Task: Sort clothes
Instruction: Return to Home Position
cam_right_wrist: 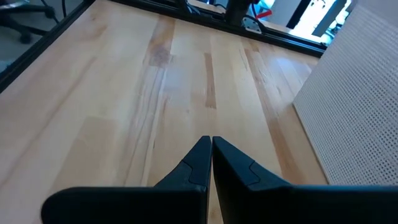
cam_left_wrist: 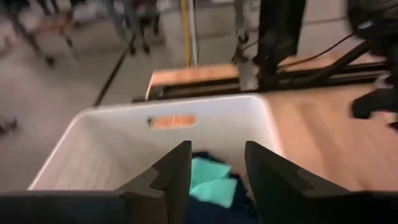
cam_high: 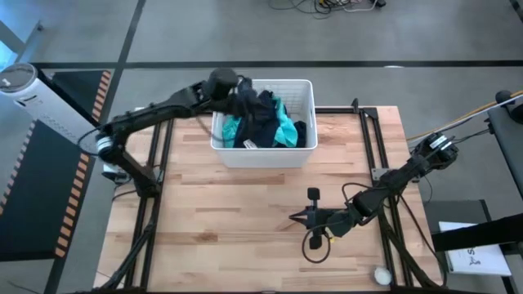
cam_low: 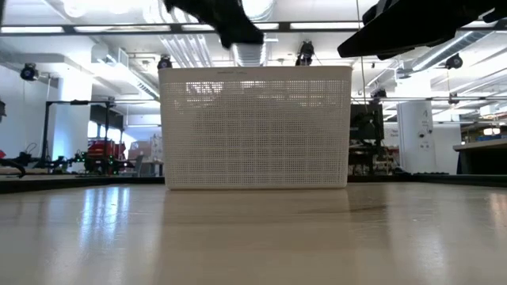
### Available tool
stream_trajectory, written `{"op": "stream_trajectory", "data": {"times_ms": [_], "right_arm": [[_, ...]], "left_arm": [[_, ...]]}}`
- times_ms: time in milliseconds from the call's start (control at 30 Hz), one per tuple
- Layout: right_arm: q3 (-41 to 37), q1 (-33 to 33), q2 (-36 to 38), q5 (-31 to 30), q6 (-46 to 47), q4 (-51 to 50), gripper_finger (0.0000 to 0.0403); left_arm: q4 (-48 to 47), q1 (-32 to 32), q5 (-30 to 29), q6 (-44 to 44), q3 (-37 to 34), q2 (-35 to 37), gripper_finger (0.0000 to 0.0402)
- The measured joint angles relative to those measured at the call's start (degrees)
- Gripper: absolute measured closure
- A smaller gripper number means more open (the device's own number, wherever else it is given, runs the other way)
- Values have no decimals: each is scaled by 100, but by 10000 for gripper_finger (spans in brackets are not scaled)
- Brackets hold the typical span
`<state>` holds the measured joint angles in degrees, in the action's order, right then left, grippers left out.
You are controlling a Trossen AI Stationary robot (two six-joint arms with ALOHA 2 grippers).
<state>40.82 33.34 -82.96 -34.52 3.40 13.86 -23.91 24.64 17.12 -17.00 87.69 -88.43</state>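
The white plastic basket (cam_high: 263,155) stands at the table's far middle and holds a heap of clothes: a teal shirt (cam_high: 282,129) and dark navy pieces (cam_high: 260,114). My left gripper (cam_high: 245,100) hovers over the basket's left part, open and empty; in the left wrist view (cam_left_wrist: 216,163) the teal shirt (cam_left_wrist: 210,180) lies below its two fingers. My right gripper (cam_high: 294,217) is shut and empty, low over the bare wood near the table's middle, pointing toward the left edge; its closed fingers also show in the right wrist view (cam_right_wrist: 210,144).
A small white round object (cam_high: 382,277) lies near the table's near right corner. Black frame rails (cam_high: 372,147) run along the table's left and right sides. The basket's perforated wall (cam_low: 255,127) fills the middle of the low view.
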Motion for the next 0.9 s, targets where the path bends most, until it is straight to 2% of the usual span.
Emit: {"op": "stream_trajectory", "data": {"times_ms": [167, 400, 467, 600, 700, 900], "right_arm": [[-2, 0, 2, 0, -47, 19, 403], [-2, -82, 2, 104, -286, 117, 403], [-2, -197, 25, 411, -488, 244, 403], [-4, -620, 210, 1399, -894, 527, 403], [-6, -1028, 490, 1958, -1122, 424, 403], [-9, -1732, 1380, 2436, -1505, -283, 403]], "left_arm": [[998, -371, -2, -52, -1095, 997, 287], [2390, -646, -14, 373, -3192, 2347, 335], [2629, -700, -15, 509, -3763, 2676, 351], [2936, -798, -7, 666, -4813, 3260, 389], [3174, -800, -10, 821, -5438, 3737, 398], [3827, -798, -9, 1060, -6457, 4743, 401]]}}
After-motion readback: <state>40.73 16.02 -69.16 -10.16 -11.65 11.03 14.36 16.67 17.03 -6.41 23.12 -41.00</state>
